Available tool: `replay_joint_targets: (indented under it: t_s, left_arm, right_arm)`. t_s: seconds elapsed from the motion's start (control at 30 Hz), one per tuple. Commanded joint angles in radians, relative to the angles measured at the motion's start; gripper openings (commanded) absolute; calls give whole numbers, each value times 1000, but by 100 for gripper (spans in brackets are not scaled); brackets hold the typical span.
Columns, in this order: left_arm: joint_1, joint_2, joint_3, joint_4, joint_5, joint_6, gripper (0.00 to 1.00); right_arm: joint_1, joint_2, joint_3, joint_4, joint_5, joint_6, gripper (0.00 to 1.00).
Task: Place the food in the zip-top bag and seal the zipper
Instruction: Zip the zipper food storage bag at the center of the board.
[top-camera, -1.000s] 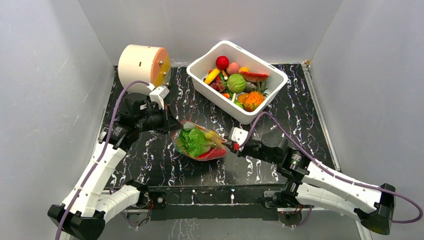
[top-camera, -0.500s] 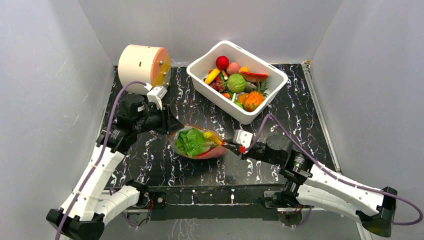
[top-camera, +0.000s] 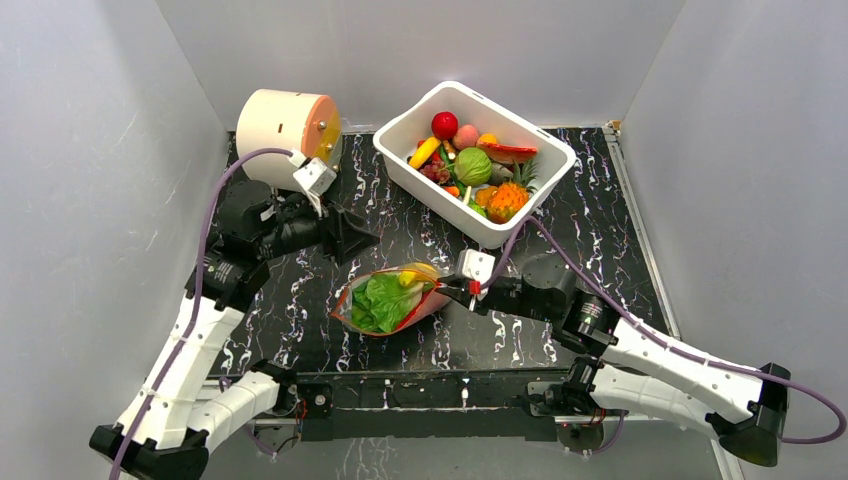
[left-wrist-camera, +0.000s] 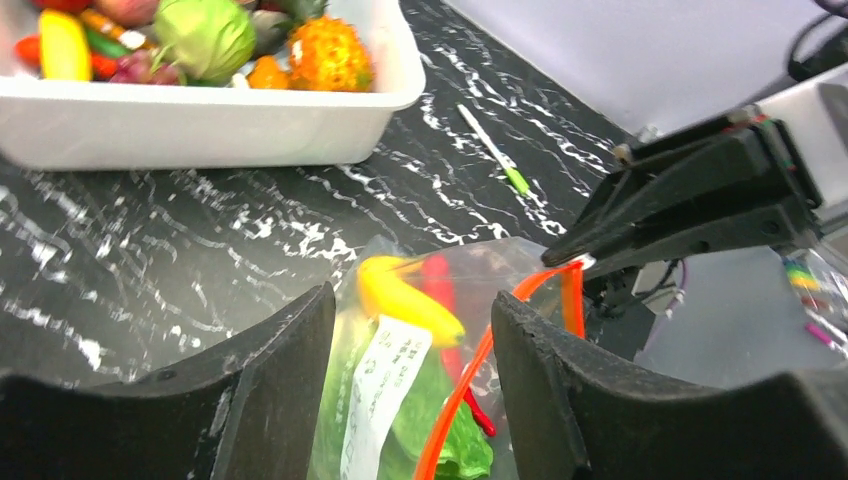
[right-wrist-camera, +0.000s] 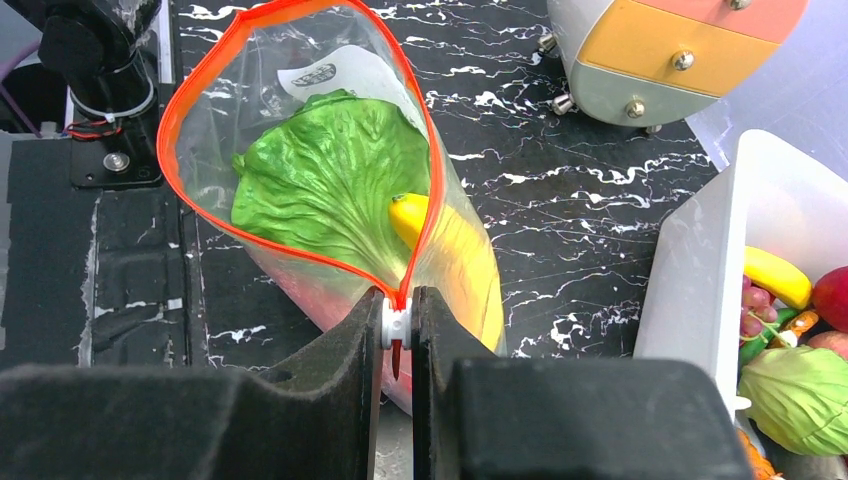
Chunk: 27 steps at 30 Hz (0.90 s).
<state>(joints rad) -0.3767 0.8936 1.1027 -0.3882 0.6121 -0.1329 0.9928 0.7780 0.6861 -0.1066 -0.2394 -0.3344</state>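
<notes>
Clear, crinkly zip-top bag (top-camera: 385, 300) is held up mid-frame over the tabletop (top-camera: 300, 310), mouth gaping. The right pincer (right-wrist-camera: 397, 325) pinches the end of its orange-red zipper (right-wrist-camera: 404, 292). The left pincer (top-camera: 362, 240), upper left, stands parted and empty. Unanchored, the bag may drag along instead of sealing.

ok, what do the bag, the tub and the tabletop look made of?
Bag: thin clear plastic film, glossy. It crinkles, and the lettuce and banana show through it.
Tub: rigid white plastic, probably moulded, smooth semi-gloss. It has a rounded rim and an even wall.
Tabletop: black with white marble veining, slightly shiny. Possibly a printed sheet or laminate rather than stone, but the look leaves that open.
</notes>
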Motion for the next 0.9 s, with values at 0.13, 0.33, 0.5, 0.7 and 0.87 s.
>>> replay_joint_targets:
  t_s: [0.13,0.33,0.5,0.7,0.87]
  left_arm:
    - [-7,15,-43,222,301,42,56]
    - [-80,31,-70,175,328,168,63]
    - [-198,82,-67,96,258,300,71]
    - [-302,154,-60,110,179,347,71]
    - [-376,200,-61,114,133,371,68]
  right_arm:
    - [0,37,86,94,6,91,0]
    - [0,77,118,85,26,131,0]
    - [0,67,115,106,19,141,0]
    - [0,74,127,105,27,154,0]
    - [-1,94,152,81,50,177,0]
